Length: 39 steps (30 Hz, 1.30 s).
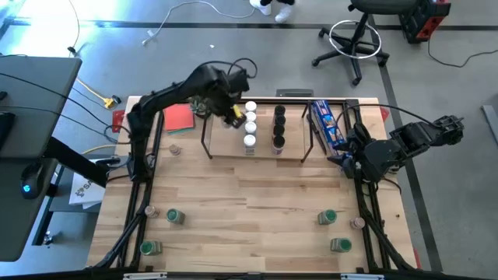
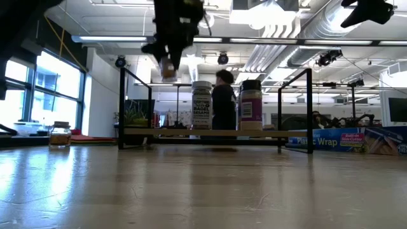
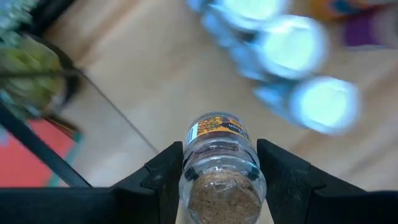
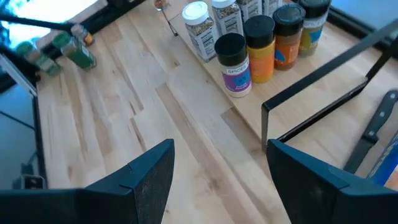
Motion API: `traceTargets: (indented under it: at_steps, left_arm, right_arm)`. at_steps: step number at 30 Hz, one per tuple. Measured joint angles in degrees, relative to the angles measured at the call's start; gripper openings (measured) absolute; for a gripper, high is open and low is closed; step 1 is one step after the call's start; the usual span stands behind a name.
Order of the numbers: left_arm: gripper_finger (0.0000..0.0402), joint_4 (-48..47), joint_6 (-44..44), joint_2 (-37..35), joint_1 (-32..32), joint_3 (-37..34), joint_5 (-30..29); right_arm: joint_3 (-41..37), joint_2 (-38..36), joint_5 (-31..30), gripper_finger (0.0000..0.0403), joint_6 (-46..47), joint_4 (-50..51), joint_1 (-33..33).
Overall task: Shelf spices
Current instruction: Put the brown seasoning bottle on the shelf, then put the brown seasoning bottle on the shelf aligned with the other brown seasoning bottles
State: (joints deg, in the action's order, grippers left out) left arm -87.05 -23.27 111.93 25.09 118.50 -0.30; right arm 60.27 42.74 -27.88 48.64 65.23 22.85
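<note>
My left gripper (image 1: 232, 115) hangs over the left part of the shelf (image 1: 263, 151), shut on a clear spice jar (image 3: 219, 149) with brown contents and a yellow label. In the low view this jar (image 2: 168, 67) hangs above the shelf board (image 2: 210, 133). Standing on the shelf are a row of white-lidded jars (image 1: 250, 124) and a row of black-lidded jars (image 1: 278, 128). My right gripper (image 4: 217, 180) is open, above the table off the shelf's right end, touching nothing. Green-lidded jars (image 1: 175, 216) (image 1: 327, 218) stand on the near table. My left gripper pinches the jar between its two fingers (image 3: 163, 177), one on each side of the clear body (image 3: 194, 169). The fingers come from above, pointing down. The jar is lifted clear and hangs below them, beside the white-lidded row.
A long blue box (image 1: 327, 124) lies right of the shelf, and a red card (image 1: 179, 117) left of it. Small jars (image 1: 175, 149) (image 1: 150, 210) (image 1: 358, 223) stand near the table's sides. The shelf's black wire frame (image 4: 311, 106) rises at both ends. Bare wood (image 1: 249, 210) spreads in the middle.
</note>
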Motion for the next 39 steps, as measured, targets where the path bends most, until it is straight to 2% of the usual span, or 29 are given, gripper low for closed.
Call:
traceTargets:
  at_steps: [7, 16, 27, 39]
  left_arm:
    - [0.0168, 0.9, 13.8, 7.9, 8.0, 0.0, -2.0]
    - [0.0179, 4.3, 25.4, 13.8, 9.1, 0.0, -5.6]
    - [0.0191, 6.6, 29.1, 16.5, 9.1, 0.0, -6.5]
    - [0.0259, 5.7, 28.8, 16.2, 9.1, 0.0, -6.4]
  right_arm:
    - [0.0, 0.0, -0.7, 0.0249, 8.6, 0.0, 0.0]
    - [0.0, 0.0, -5.3, 0.0249, 16.4, 0.0, 0.0]
    - [0.0, 0.0, -6.2, 0.0249, 17.1, 0.0, 0.0]
    - [0.0, 0.0, -6.2, 0.0249, 15.7, 0.7, 0.0]
